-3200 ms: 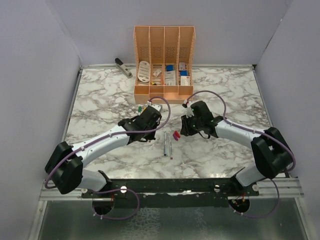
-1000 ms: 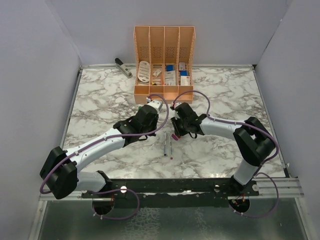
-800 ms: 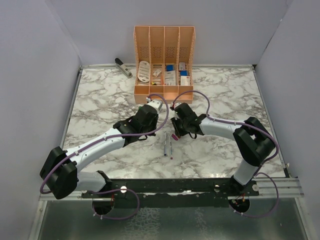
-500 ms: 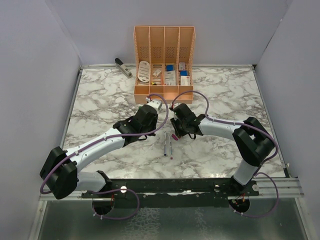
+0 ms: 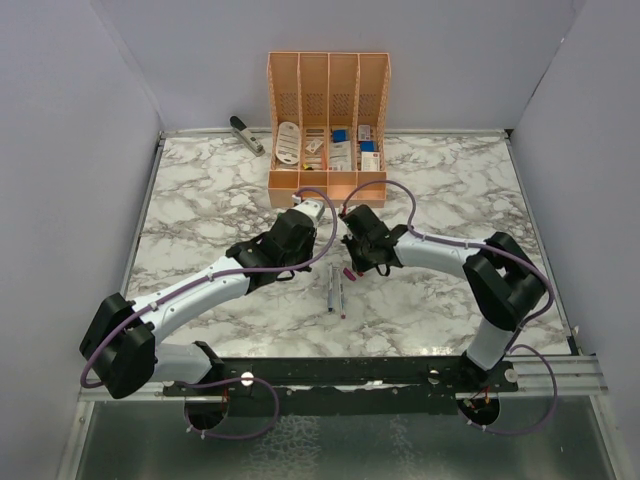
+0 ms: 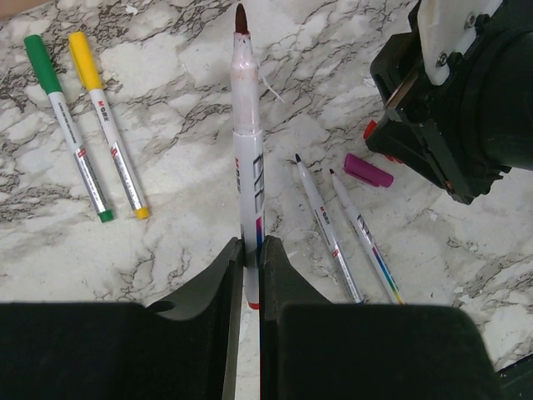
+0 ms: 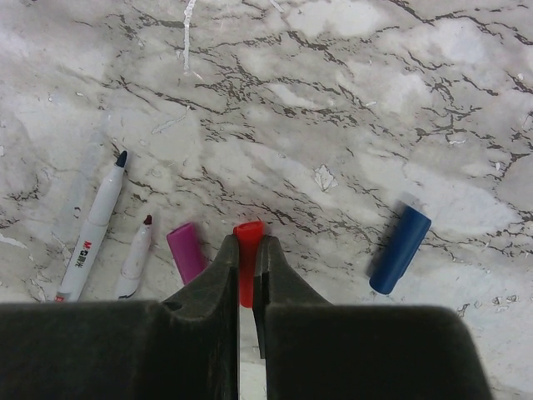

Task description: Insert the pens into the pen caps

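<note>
Left gripper (image 6: 250, 250): fingers clamped on the red-tipped pen (image 6: 244, 125), barrel pointing to 12 o'clock in its wrist view.

Right gripper (image 7: 246, 250): fingers pinched on the red cap (image 7: 247, 233), low at the table (image 7: 333, 100); touching or not, cannot tell. Purple cap (image 7: 186, 250) lies at its 9 o'clock, blue cap (image 7: 400, 250) at 3 o'clock.

Risk: both pieces are smooth, round plastic in narrow fingers. An off-axis meeting could pivot the stubby cap or push the thin pen back through the grip. Marble-patterned top looks glossy, so a dropped cap would likely roll.
</note>
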Available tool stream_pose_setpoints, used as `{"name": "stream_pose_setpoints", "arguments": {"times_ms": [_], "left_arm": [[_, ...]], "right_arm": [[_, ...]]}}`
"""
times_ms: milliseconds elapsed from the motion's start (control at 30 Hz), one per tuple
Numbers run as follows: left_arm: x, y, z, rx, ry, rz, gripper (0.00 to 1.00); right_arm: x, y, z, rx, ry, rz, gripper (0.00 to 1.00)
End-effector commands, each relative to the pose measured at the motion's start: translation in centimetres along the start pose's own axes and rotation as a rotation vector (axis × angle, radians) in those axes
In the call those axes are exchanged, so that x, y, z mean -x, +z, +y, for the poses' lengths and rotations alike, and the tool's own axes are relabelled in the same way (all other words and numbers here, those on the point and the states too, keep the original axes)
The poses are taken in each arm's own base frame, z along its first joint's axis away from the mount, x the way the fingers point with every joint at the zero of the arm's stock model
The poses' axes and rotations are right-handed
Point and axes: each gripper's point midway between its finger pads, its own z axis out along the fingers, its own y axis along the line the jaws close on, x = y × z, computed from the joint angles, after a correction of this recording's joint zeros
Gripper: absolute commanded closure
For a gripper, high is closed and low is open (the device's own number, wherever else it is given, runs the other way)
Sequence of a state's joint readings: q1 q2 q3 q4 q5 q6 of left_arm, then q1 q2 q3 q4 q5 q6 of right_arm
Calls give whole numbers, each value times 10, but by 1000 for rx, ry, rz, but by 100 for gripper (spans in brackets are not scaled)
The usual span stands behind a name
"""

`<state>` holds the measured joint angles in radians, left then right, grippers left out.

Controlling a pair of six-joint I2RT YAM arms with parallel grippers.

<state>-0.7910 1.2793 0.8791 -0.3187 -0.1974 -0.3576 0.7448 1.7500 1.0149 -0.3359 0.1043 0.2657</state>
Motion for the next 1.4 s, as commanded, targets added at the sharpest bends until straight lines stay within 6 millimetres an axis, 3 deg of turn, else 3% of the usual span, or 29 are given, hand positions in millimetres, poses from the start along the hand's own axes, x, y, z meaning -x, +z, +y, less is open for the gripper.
{"name": "stream_pose_setpoints", "arguments": {"times_ms": [0,167,333,467,633,900,1133,1367], "left_arm": [[7,2,-7,-53,13,-50,100],[12,-1,-20,-143,-4,-118,100],[19,-9,-37,-255,-10,-187,100],[29,-19,-51,-349,23,-253,100],[44,-36,-65,-452,38,-367,100],[68,-61,-81,-614,9,-531,100],[83,-70,-90,-733,-13,-583,100],[95,-69,-106,-818,-9,-555,100]], "right_arm": [[-20,4,-11,-86,-10,105,99],[52,-15,-5,-88,28,-91,99],[116,-49,0,-60,73,-297,99],[160,-92,-1,-23,105,-502,99],[192,-151,-12,-9,162,-750,99],[208,-232,-21,165,239,-1066,99],[202,-272,-9,436,238,-1216,99],[201,-297,16,627,169,-1274,99]]}}
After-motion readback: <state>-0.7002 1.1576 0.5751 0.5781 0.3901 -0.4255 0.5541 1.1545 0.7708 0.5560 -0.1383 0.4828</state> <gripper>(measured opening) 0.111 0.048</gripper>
